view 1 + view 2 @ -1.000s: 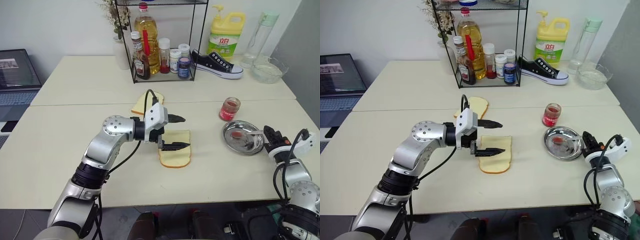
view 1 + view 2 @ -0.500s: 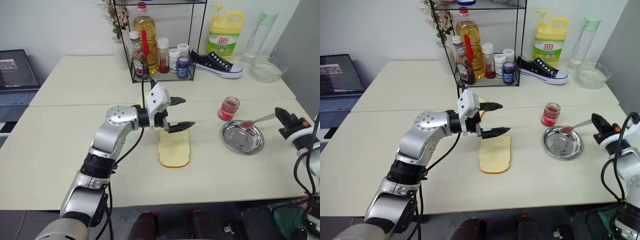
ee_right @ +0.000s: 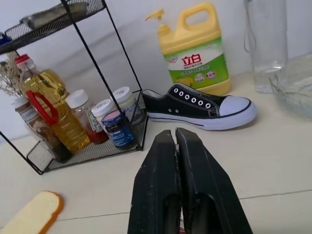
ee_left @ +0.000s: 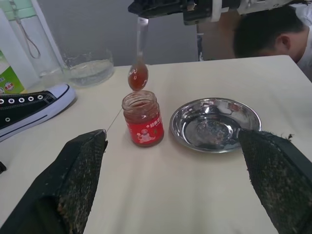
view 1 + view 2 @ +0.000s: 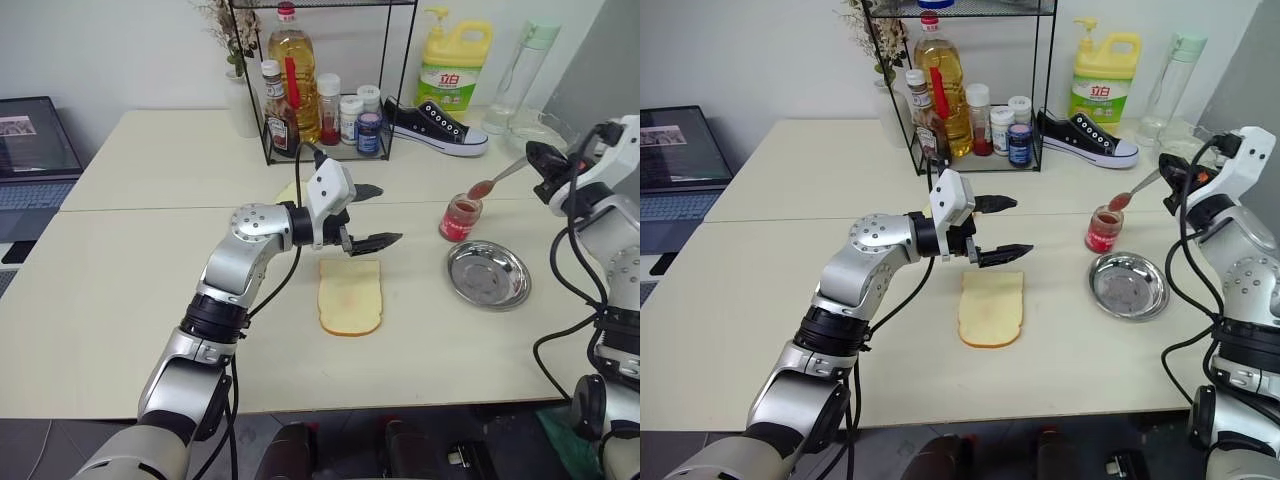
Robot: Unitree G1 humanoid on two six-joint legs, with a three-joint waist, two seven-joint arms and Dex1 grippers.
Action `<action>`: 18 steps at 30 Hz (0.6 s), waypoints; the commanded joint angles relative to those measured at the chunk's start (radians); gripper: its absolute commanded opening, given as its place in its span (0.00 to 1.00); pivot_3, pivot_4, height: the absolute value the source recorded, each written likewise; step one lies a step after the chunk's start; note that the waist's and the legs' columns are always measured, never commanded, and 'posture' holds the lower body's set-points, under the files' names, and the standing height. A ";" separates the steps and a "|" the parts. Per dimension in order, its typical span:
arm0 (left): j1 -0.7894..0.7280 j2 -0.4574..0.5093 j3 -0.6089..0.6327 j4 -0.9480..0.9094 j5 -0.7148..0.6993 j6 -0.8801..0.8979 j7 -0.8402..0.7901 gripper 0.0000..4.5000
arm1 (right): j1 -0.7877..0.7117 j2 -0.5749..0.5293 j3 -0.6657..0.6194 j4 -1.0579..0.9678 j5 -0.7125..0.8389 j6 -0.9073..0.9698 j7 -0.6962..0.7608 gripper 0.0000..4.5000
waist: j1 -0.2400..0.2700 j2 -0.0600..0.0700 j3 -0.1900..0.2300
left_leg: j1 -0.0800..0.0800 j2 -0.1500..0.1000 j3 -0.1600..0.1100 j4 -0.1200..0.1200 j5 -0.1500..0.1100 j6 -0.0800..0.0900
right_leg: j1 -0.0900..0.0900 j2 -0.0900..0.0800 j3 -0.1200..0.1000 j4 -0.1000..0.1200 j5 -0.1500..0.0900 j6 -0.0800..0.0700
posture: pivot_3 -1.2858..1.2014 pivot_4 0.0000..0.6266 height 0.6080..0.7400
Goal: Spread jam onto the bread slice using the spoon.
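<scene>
Near centre of the cream table [image 5: 130, 300], lying flat: bread slice [image 5: 350, 296], pale yellow, rounded-rectangle, thin tan crust, long axis running 12 to 6 o'clock, top face looking bare. Poking out behind the left arm at about 11 o'clock from it: smaller domed slice [image 3: 35, 213].

Sitting upright at roughly 2 o'clock from the bread, well apart: small clear glass jar [image 4: 143, 118], lid off, red label, holding glossy red jam [image 5: 460, 215]. Just beside the jar at its 5 o'clock: round steel dish [image 5: 1128, 285], shallow, shiny.

Hanging right over the jar mouth, apart from the rim: spoon [image 4: 138, 74], slim silver, bowl smeared red and pointing down toward the jar, handle rising toward the right gripper [image 5: 540, 160]. Pinching the handle end with both black fingers pressed tight together, as seen in the right wrist view [image 3: 185, 195].

Hovering above the table at 12 o'clock of the bread slice: left gripper [image 5: 372, 214], pointing toward 3 o'clock, fingers [image 4: 80, 170] spread wide, gripping nothing, touching nothing.

Standing along the far side of the table: wire rack [image 5: 330, 90] of bottles, black sneaker [image 5: 435, 128], yellow detergent jug [image 5: 450, 70], glass bowl [image 4: 87, 68].
</scene>
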 commanded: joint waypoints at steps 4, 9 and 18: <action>-0.005 0.011 0.019 -0.052 -0.001 -0.002 0.016 1.00 | -0.044 -0.013 0.024 0.019 -0.095 -0.057 0.070 0.01 | 0.000 0.000 0.000 | 0.000 0.000 0.000 0.000 0.000 0.000 | 0.000 0.000 0.000 0.000 0.000 0.000 | 0.52 0.24 1.00; 0.004 0.021 0.019 -0.069 -0.004 0.008 0.022 1.00 | -0.050 -0.016 0.087 0.056 -0.196 -0.088 0.119 0.01 | -0.001 0.000 0.000 | 0.000 0.000 0.000 0.000 0.000 0.000 | -0.001 0.000 0.000 0.000 0.000 0.000 | 0.52 0.24 1.00; 0.008 0.028 0.015 -0.069 0.000 0.008 0.030 1.00 | -0.053 0.020 0.160 0.137 -0.333 -0.161 0.176 0.01 | -0.001 0.000 0.000 | 0.000 0.000 0.000 0.000 0.000 0.000 | -0.001 0.000 0.001 0.000 0.000 0.000 | 0.52 0.24 1.00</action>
